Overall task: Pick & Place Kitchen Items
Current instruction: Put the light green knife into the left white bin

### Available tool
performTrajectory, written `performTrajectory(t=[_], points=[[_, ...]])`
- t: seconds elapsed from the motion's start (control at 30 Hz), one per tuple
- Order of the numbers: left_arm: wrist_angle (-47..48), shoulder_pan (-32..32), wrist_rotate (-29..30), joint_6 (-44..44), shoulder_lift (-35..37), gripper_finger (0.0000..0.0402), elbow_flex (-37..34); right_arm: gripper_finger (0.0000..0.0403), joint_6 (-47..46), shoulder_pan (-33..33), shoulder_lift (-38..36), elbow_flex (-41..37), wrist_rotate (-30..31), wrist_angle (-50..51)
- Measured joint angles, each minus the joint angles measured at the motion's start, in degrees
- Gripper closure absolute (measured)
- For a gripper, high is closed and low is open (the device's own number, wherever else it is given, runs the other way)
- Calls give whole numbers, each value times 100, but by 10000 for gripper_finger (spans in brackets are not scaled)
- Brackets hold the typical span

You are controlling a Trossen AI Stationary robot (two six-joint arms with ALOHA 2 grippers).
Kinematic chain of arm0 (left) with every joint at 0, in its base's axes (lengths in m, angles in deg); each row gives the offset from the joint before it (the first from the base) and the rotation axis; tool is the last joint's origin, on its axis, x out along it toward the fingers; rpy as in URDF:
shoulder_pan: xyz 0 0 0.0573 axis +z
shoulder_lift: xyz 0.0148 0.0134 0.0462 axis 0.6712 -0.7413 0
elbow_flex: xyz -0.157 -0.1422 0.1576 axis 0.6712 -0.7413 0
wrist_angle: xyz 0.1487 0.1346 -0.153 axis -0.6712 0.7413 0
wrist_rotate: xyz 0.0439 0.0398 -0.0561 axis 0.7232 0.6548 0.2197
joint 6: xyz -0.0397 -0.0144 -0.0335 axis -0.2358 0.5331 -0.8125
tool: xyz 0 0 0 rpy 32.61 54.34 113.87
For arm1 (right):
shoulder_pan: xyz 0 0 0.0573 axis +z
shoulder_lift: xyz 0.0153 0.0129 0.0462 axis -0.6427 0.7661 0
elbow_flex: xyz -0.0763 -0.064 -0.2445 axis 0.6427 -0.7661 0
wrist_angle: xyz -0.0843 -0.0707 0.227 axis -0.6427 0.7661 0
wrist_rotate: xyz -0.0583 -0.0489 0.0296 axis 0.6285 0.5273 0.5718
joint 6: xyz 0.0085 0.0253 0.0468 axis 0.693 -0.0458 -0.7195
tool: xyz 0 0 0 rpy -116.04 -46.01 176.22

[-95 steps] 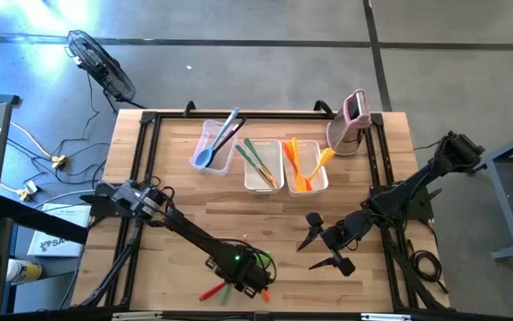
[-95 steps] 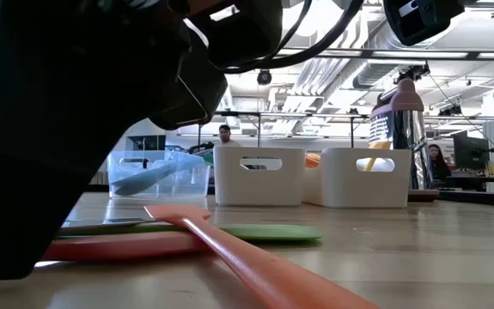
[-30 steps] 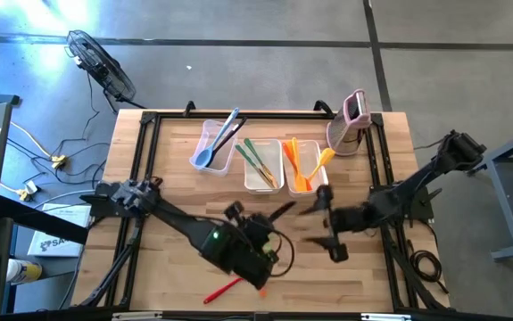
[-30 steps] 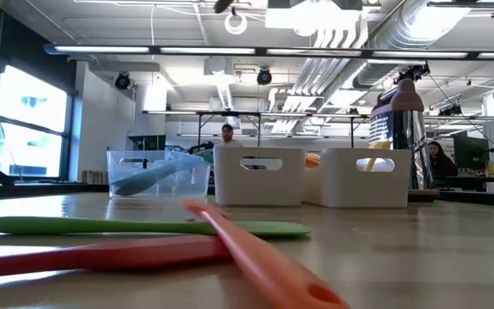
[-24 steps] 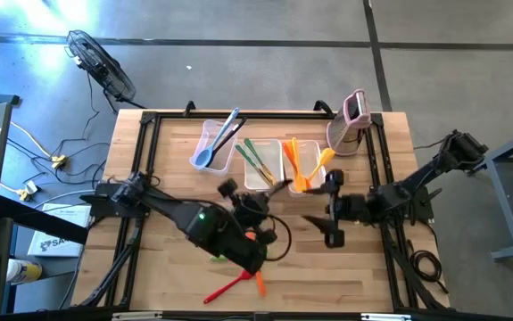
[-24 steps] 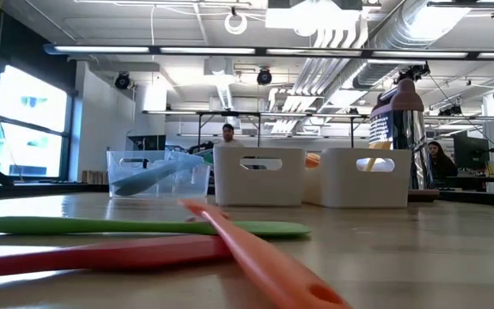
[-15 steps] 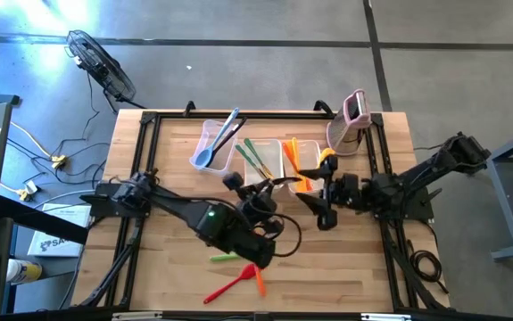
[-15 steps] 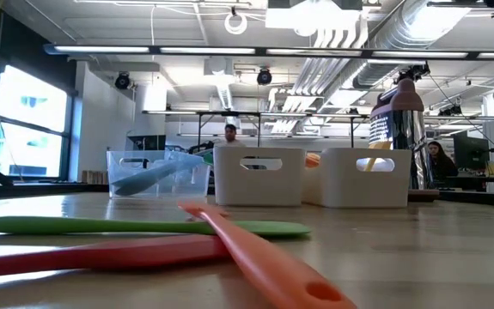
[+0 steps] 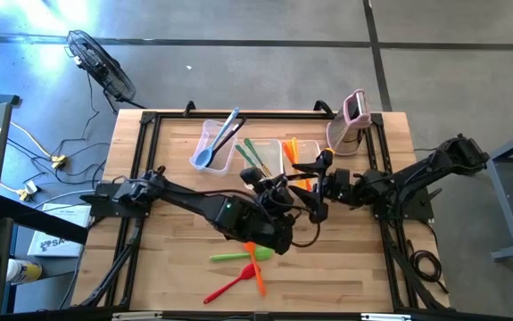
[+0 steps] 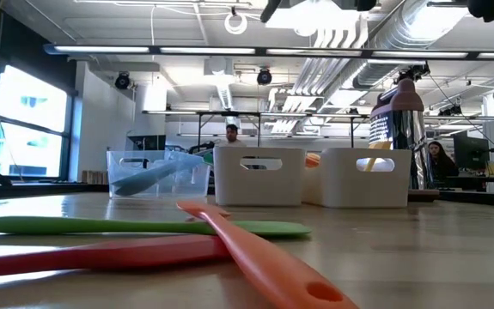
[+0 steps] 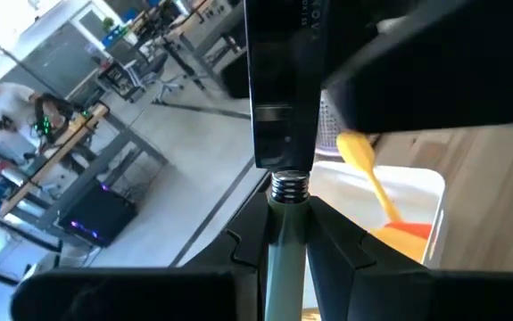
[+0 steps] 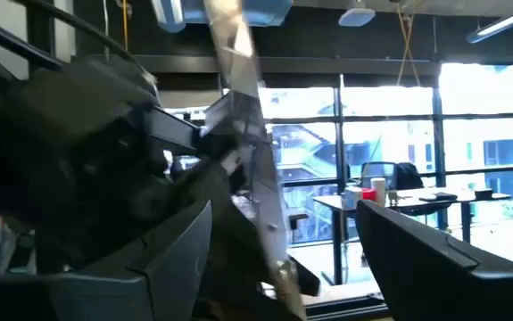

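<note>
My left gripper hangs over the table's middle, just in front of the tubs. It is shut on a turner with a pale handle, a metal collar and a black head. My right gripper faces it from the right and stands open. Its two fingers flank the turner, which shows there as a slim shiny strip, and do not touch it. A green spatula, a red one and an orange one lie flat near the front edge. My left gripper pinches the turner's pale handle between its two fingers, just below the metal collar. The fingers come nearly level from the table's left. The turner is lifted clear of the table, its black head beyond the fingertips.
One clear tub and two white tubs stand in a row at the back: one with a blue spoon, one with green utensils, one with orange and yellow ones. A pink-and-white gadget stands at the far right. Bare wood lies at the front right.
My left gripper has carried the turner up and toward the far right, from over the front utensils to beside the tubs, rolling its wrist on the way. My right gripper has swung toward the table's left and far side to meet it, staying open.
</note>
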State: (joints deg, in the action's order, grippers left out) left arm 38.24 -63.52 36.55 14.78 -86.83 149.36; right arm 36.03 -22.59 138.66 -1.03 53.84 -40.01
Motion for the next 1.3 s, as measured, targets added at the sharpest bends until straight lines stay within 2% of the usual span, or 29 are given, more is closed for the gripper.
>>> performTrajectory(t=[0.2,0.3,0.4,0.57,0.6,0.87,1.13,1.3], points=[[-519,0,-187,535,0,358,3,138,90,-221,0,0,-105,23],[-521,0,-142,537,0,358,3,169,90,-262,0,-2,-170,159],[-518,0,-81,535,0,358,3,229,70,-256,0,-2,-108,351],[-506,11,-122,524,0,358,3,362,412,-251,0,-3,-199,482],[-489,11,-143,520,0,358,3,378,528,-251,0,-2,-215,504],[-392,4,-324,512,4,355,3,382,565,-254,-2,-3,-273,610],[-110,0,-775,522,17,256,5,383,564,-251,-85,-4,-271,953],[166,-7,-865,522,14,228,5,383,633,-256,-302,-4,-55,1394]])
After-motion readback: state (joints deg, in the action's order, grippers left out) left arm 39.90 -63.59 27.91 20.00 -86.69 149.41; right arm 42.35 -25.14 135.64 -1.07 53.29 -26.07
